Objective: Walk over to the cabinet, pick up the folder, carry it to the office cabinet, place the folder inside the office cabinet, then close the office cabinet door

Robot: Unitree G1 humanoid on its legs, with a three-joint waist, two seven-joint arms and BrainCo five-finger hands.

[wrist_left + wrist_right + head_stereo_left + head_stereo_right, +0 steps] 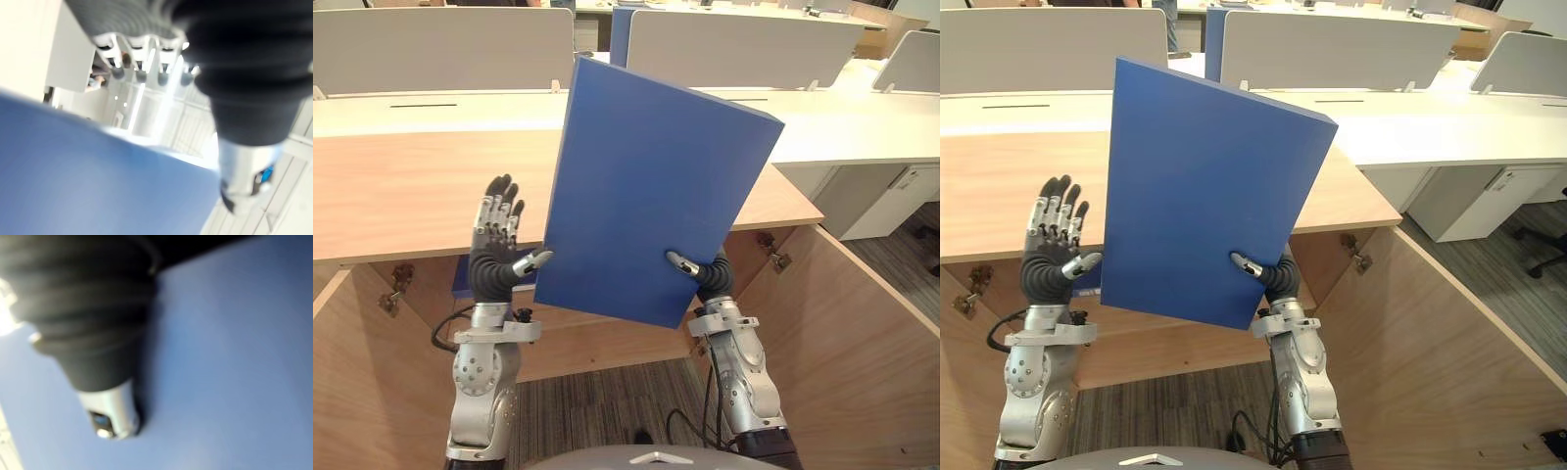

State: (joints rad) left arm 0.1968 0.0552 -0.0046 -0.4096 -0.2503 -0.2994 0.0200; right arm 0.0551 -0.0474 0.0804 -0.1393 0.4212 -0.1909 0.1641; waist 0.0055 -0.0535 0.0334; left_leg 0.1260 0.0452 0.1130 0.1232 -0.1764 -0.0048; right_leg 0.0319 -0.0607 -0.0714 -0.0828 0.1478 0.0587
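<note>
A large blue folder [656, 186] stands upright in the air in front of me, over the open front of the wooden office cabinet [401, 196]. My right hand [713, 276] grips its lower right corner, thumb [112, 416] pressed on the front face and fingers hidden behind it. My left hand [495, 245] is beside the folder's lower left edge, fingers [139, 73] straight and pointing up, with its thumb reaching to that edge. Both cabinet doors are swung open, the left door [352, 392] and the right door [871, 343].
Something blue [460, 282] shows inside the cabinet behind my left hand. White desks with grey partition screens [440, 49] run behind the cabinet. A white drawer unit [886, 201] stands at the right on grey carpet [607, 401].
</note>
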